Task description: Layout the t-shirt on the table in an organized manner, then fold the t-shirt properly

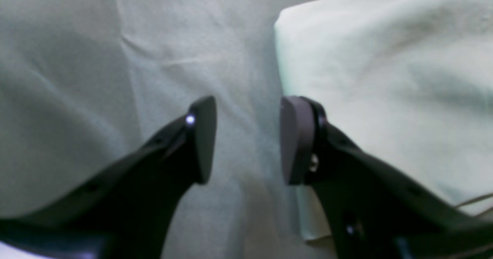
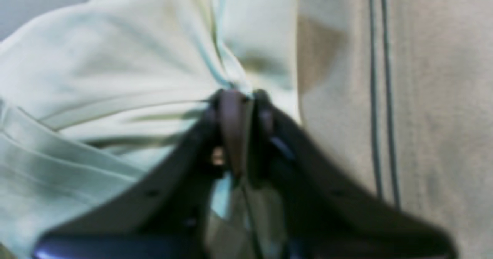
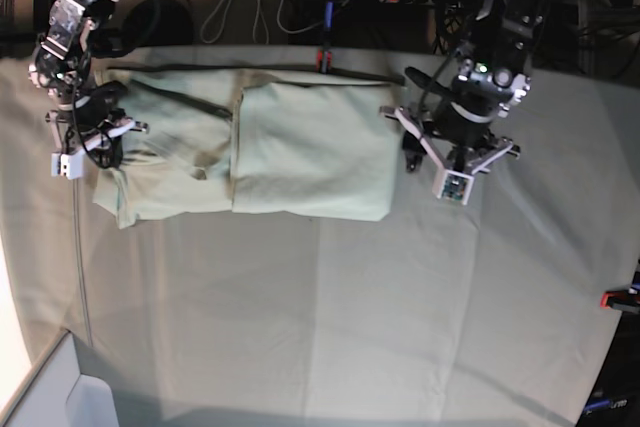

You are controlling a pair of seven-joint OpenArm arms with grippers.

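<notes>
Currently, the t-shirt (image 3: 300,152) lies on the table (image 3: 350,307) close to the far edge, spread as a wide band running toward the far left corner. One half of it, the flatter one, forms a neat rectangle with a straight vertical fold line at its middle-facing side; the other half is creased and bunched toward the outer end. A red-orange clamp (image 3: 322,57) sits at the far edge of the table just behind the shirt, and a second clamp (image 3: 620,297) shows at the right edge.

The right gripper (image 2: 240,97) is at the bunched end of the t-shirt (image 2: 115,78). Its jaws are pressed together with a gather of pale green fabric pinched between them; folds radiate from the pinch point in the right wrist view. Two thin dark cables (image 2: 379,97) run across the table cloth beside the shirt in that view.

The left gripper (image 1: 246,139) hovers at the opposite, flat end of the t-shirt (image 1: 385,78). Its jaws stand apart with nothing between them; only the grey table cloth (image 1: 96,78) shows in the gap. One finger (image 1: 296,139) is just at the shirt's edge, near a corner of the folded fabric; the other is over bare table cloth. The fingertips do not touch the surface.
</notes>
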